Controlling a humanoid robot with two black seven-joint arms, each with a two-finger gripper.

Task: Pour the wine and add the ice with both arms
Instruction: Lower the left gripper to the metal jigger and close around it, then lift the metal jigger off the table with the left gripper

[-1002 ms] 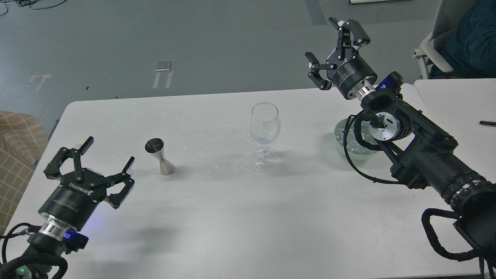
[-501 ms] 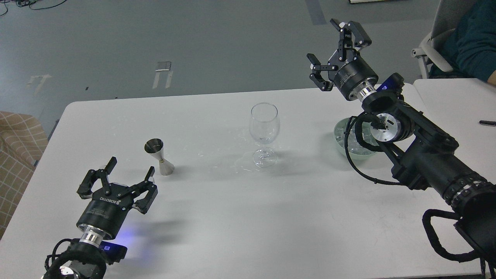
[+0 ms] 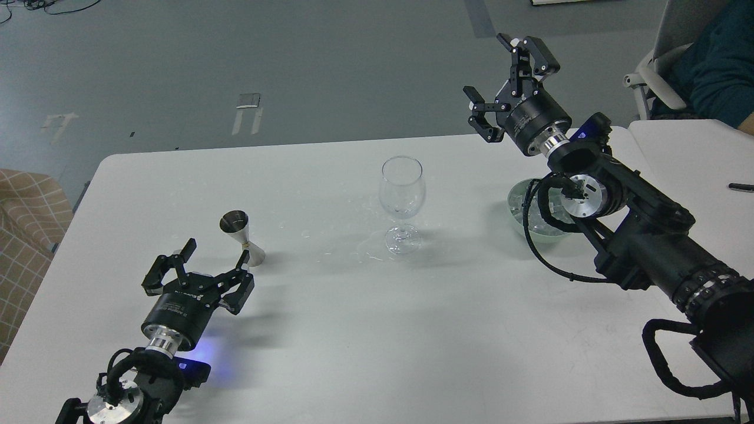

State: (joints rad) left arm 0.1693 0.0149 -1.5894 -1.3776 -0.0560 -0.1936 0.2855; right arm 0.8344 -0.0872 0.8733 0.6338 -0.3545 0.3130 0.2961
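Note:
A steel jigger (image 3: 242, 237) stands upright on the white table (image 3: 353, 330), left of centre; any wine inside it cannot be seen. An empty wine glass (image 3: 402, 203) stands at the middle. A pale green bowl (image 3: 519, 207) holds the ice (image 3: 539, 221), partly hidden behind my right arm. My left gripper (image 3: 200, 265) is open, low over the table, just in front of the jigger and to its left. My right gripper (image 3: 500, 73) is open and empty, raised high above the table's far edge, beyond the bowl.
Spilled droplets glint on the table around the glass base (image 3: 353, 253). A second white table (image 3: 695, 159) with a black pen (image 3: 740, 187) lies at the right. A seated person (image 3: 716, 59) is at the top right. A checked cloth (image 3: 23, 235) lies at the left.
My left gripper has moved right and forward towards the jigger, staying open. My right gripper has hardly shifted and stays open.

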